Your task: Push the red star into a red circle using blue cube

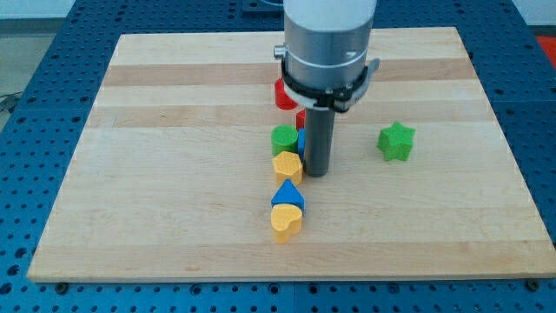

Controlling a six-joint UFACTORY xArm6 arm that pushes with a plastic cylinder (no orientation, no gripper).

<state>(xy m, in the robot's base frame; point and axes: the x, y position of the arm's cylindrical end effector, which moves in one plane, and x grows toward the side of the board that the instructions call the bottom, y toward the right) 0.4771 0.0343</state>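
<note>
Nearest the camera a yellow heart-shaped block [286, 223] lies on the pale wooden table [174, 191], touching a blue triangular block [287, 195] just above it. Further up sit a yellow hexagonal block [287, 166] and a green round block [282, 137]. I have no hand to open or close, only a straight dark rod; my tip [316, 174] rests on the table just to the view's right of the yellow hexagon. The blue cube [301, 142] shows only as a sliver between the green block and my rod. Two red pieces lie above: a rounded one [283, 94], probably the red circle, and a scrap [301, 116] I take for the red star, mostly hidden. To do this well, I should get my tip below the blue cube and push gently upward, keeping cube, star and circle in line. A green star-shaped block [396, 142] sits well apart at the view's right.
</note>
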